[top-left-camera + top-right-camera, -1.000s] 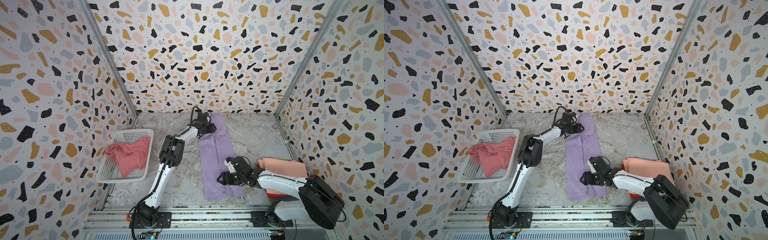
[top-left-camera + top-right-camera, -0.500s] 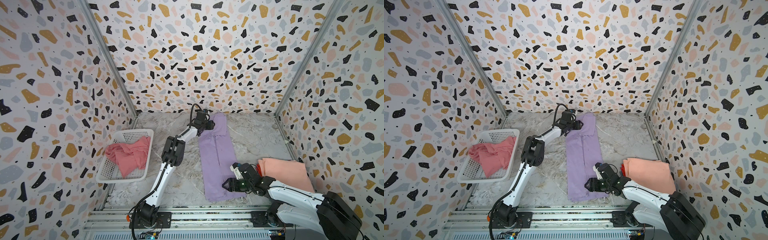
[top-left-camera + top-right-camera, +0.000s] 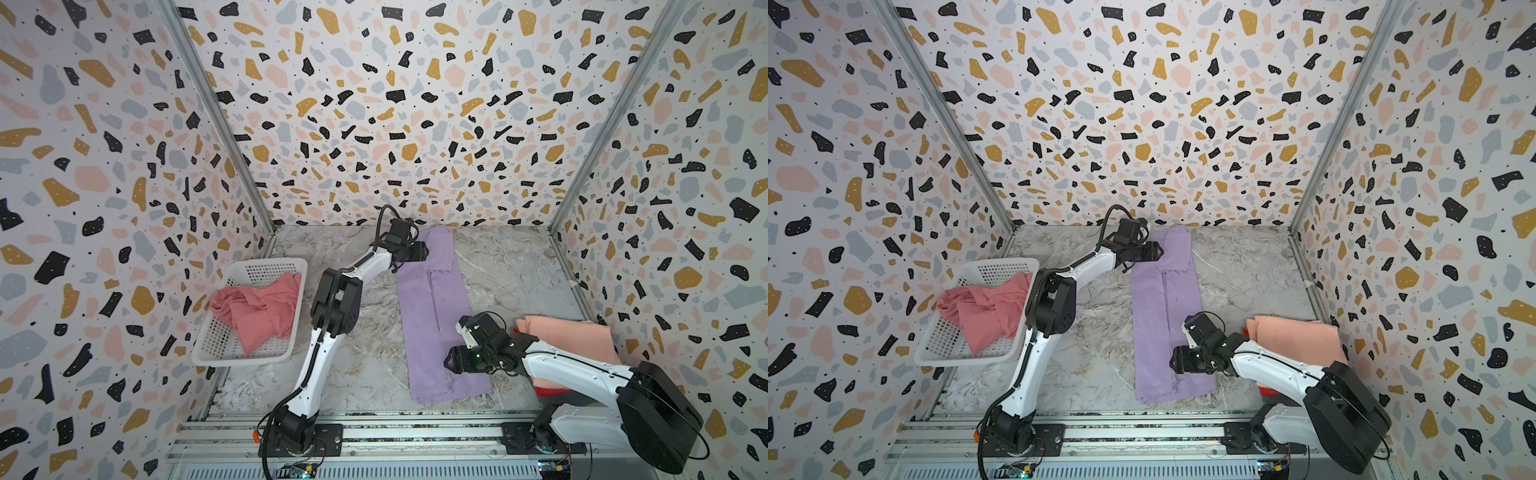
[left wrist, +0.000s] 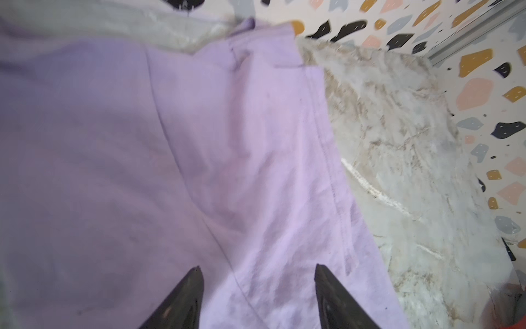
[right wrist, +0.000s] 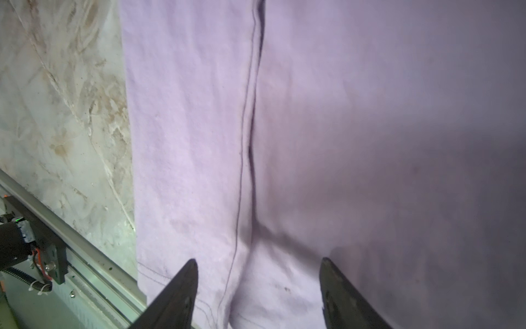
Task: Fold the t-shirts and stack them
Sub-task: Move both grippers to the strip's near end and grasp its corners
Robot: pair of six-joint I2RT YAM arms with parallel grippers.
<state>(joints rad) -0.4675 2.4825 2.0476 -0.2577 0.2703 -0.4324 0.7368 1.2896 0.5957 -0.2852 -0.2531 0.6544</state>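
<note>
Lilac t-shirt (image 3: 432, 316) matt creased cloth, basket (image 3: 266, 264) at 9 o'clock perforated plastic, table (image 3: 511, 270) marbled, scuffed, rail (image 3: 415, 432) at 6 o'clock metal.

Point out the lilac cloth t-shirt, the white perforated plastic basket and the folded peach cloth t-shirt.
lilac cloth t-shirt (image 3: 432, 316): in a top view, its middle.
white perforated plastic basket (image 3: 270, 261): in a top view, far rim.
folded peach cloth t-shirt (image 3: 569, 334): in a top view, upper face.

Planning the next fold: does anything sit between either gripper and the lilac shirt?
Nothing visible. The left gripper and right gripper hang open directly over the bare lilac shirt, at its far and near ends.
</note>
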